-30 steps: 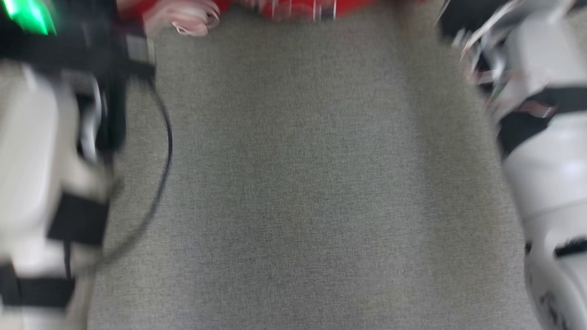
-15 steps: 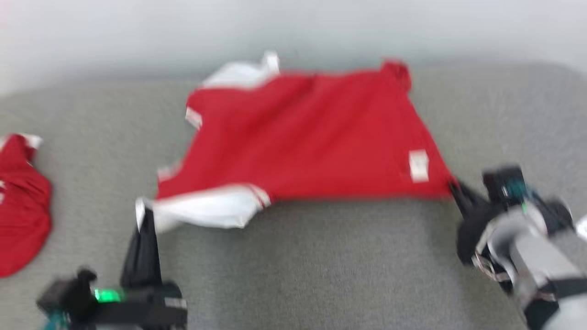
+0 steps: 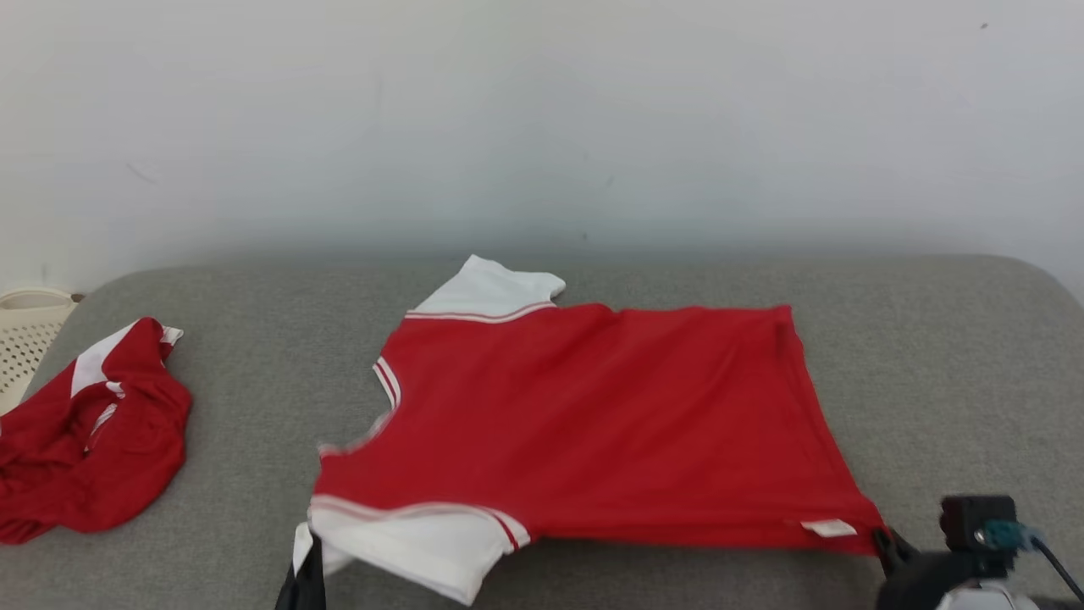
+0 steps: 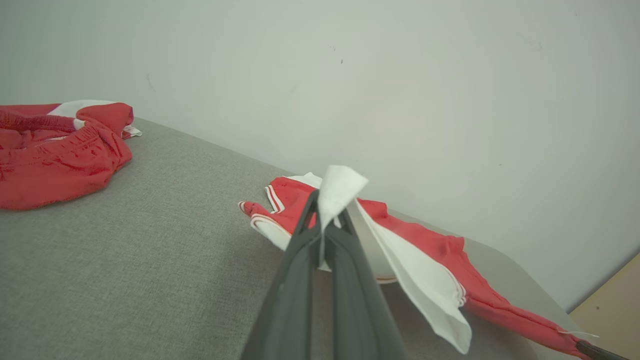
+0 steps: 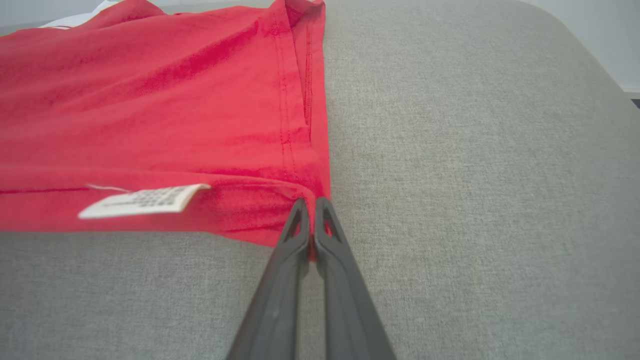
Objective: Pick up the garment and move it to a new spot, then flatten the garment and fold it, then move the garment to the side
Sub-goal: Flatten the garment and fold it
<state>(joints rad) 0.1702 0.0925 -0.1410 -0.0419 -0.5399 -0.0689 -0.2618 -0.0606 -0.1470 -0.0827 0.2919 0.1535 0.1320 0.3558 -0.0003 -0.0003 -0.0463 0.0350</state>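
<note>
Since half a second ago the head camera has tilted upward and the blur has cleared. The whole picture has shifted, so do not read that as cloth travel.

1. Location. The garment [image 3: 593, 424], a red shirt with white sleeves, lies spread across the centre of the head view on the grey padded surface [image 3: 931, 381], with its near edge along the bottom of the frame.
2. End effectors. The left gripper [image 4: 322, 225] is clamped on the white sleeve tip. The right gripper [image 5: 312, 207] is pinched on the red hem corner, just right of the care label [image 5: 145, 200].
3. Step in hand, as judged: flattening. Keep equal tension on both corners and lower them together. The near sleeve hangs lifted and doubled in the left wrist view, so draw it outward before you release it.
4. Containers. A pale perforated basket [image 3: 25, 330] shows at the left edge of the head view, but its contents cannot be seen. A second red garment [image 3: 85, 440] lies bunched on the surface beside the basket, not in it.
</note>
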